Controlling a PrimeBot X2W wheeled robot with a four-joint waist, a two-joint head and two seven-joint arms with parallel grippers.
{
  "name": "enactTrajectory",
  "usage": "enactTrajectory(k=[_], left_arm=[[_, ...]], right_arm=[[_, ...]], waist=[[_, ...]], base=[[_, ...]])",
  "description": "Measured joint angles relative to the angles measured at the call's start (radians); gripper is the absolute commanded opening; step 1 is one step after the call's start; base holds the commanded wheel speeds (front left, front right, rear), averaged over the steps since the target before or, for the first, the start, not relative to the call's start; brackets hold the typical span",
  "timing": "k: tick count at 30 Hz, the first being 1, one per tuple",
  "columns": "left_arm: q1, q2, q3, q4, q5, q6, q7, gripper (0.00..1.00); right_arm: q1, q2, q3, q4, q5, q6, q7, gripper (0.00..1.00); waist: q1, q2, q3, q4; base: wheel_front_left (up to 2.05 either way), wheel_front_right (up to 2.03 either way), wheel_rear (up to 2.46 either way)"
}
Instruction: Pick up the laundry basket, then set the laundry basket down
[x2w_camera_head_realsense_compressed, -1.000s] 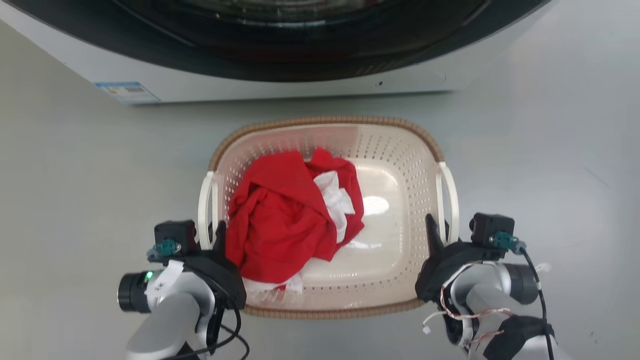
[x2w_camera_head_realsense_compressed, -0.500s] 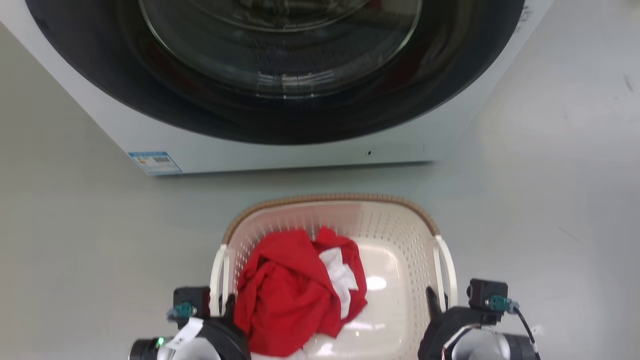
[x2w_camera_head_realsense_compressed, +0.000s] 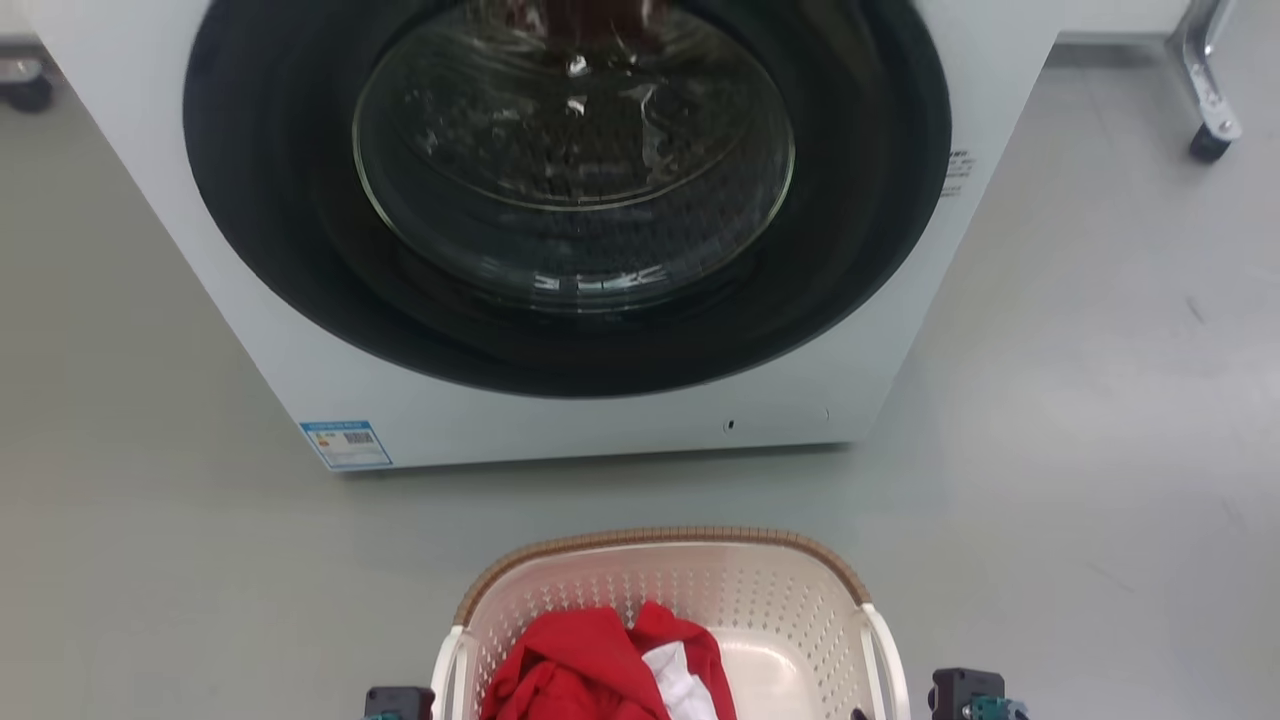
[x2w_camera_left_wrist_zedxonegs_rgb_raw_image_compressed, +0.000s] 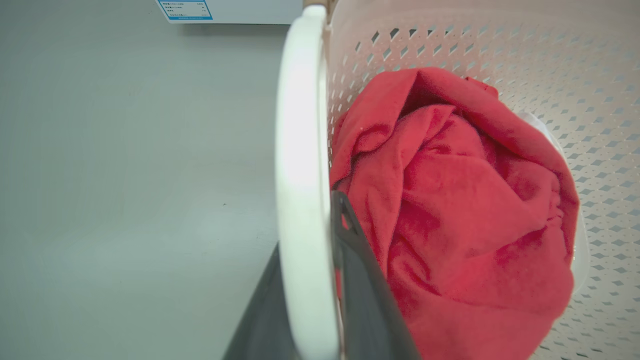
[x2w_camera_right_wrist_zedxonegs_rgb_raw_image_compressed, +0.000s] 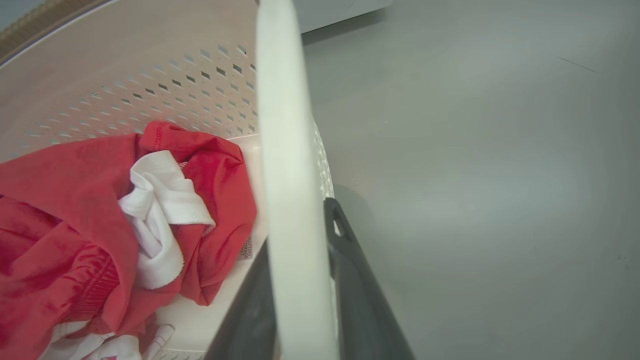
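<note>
The head camera has tipped up since a second ago: the laundry basket now sits at 6 o'clock, the washing machine at 12. Left tool and right tool each pinch a side handle; its long axis runs 9 to 3 between them.

floor: smooth grey | washing machine: white, dark round door | caster leg: top right
</note>
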Motion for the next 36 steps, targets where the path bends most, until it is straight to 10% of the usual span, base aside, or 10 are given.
enactTrajectory(k=[36], left_arm=[[0.118,0.007,-0.1,-0.018,-0.08,0.036,0.106,0.0]], right_arm=[[0.11,0.002,0.105,0.026,0.158,0.0,0.069,0.0]], waist=[[0.0003,0.0002,-0.195,-0.001]], base=[[0.0,0.0,0.0]])
